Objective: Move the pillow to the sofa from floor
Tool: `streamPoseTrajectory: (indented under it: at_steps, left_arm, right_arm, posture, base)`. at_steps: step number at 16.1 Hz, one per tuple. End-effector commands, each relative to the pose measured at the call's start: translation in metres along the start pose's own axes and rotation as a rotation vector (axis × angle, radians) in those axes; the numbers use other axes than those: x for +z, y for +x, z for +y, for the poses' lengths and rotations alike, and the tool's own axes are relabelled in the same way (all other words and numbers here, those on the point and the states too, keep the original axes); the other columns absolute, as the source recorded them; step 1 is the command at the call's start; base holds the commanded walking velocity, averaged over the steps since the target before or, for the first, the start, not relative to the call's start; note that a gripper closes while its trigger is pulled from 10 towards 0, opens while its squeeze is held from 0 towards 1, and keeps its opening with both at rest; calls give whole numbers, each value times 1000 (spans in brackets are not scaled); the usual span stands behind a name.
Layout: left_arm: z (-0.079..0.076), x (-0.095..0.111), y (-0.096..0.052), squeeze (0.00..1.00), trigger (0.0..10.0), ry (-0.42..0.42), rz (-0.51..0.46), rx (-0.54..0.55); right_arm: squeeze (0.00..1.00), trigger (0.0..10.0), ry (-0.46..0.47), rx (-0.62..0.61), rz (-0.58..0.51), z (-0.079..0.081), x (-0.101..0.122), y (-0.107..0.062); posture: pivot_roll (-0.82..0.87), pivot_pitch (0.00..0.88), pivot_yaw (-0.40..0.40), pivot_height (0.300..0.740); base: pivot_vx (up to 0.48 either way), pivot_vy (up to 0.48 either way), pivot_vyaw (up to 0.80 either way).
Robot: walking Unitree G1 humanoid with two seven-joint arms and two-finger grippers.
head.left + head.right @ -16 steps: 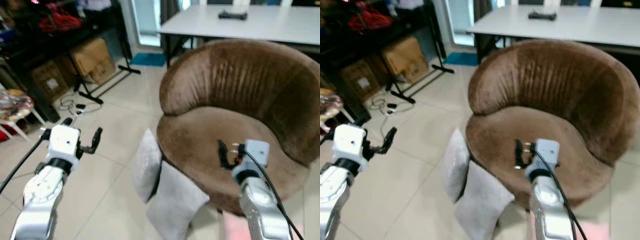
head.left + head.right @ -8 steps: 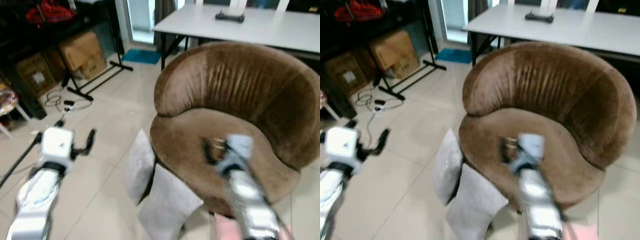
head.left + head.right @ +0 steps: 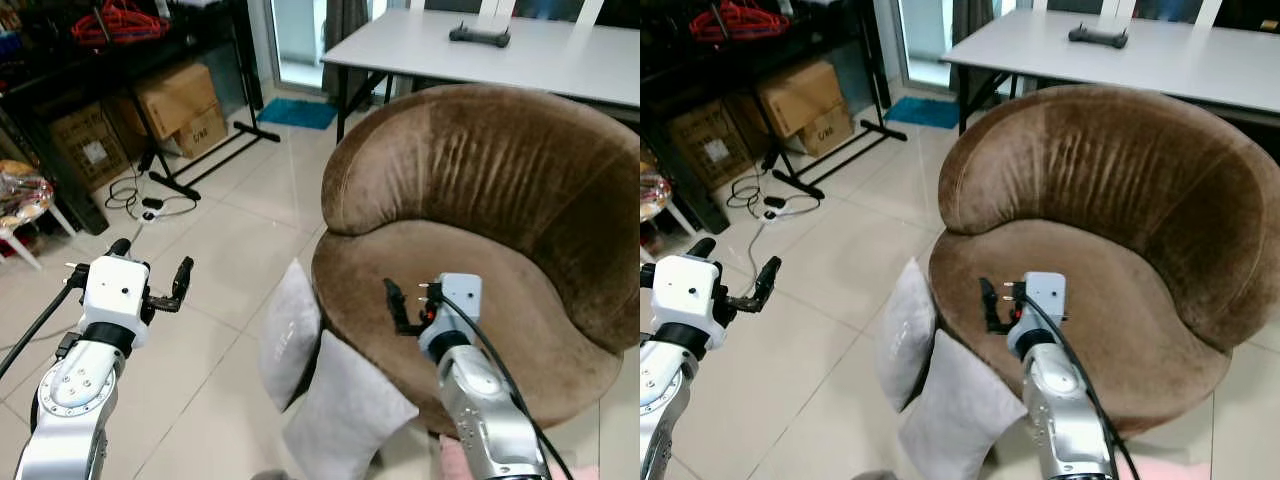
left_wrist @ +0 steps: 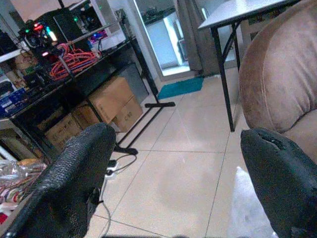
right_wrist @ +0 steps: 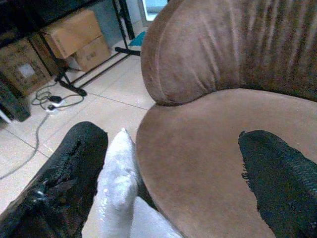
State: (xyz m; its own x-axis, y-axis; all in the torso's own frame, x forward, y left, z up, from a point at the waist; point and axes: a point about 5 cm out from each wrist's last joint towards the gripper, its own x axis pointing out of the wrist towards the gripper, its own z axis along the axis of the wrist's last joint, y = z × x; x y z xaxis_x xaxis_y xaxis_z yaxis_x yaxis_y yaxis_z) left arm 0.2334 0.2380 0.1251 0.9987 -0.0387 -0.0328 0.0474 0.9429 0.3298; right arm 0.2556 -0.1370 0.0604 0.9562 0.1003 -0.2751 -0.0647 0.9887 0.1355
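Since 1 s ago: R gripper shifted left over seat front | 2 grey pillows on floor, leaning on brown sofa front-left | R fingers wide, empty | L gripper wide, empty, above tile floor, apart from pillows
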Motion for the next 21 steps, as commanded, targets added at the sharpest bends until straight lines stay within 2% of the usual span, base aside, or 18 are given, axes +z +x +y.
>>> streamPoseTrajectory:
  at_steps: [1,5,11,15,21]
  left_arm:
    - [4,1,-1,0,10000,22,7,13]
    - [0,-2,-2,0,10000,31,10,0]
    - [-2,-1,-1,0,10000,20,2,0]
    - [-4,-4,0,0,10000,-7,7,10]
    - [-6,-3,2,0,10000,-13,0,16]
  right_arm:
    - [0,10000,12,-6,-19,-2,4,0]
    - [0,10000,-1,-7,-23,-3,4,1]
    - [0,10000,-38,-3,-47,-3,9,5]
    - [0,10000,-104,-14,-87,-4,15,8]
    - [0,10000,-132,4,-90,-3,16,12]
  posture:
    - [90,0,87,685]
    - [95,0,84,640]
    - [97,0,76,595]
    - [97,0,63,595]
    - [98,0,46,595]
  base:
    - [0,0,0]
    - [0,0,0]
    - [0,0,0]
    - [0,0,0]
    - [0,0,0]
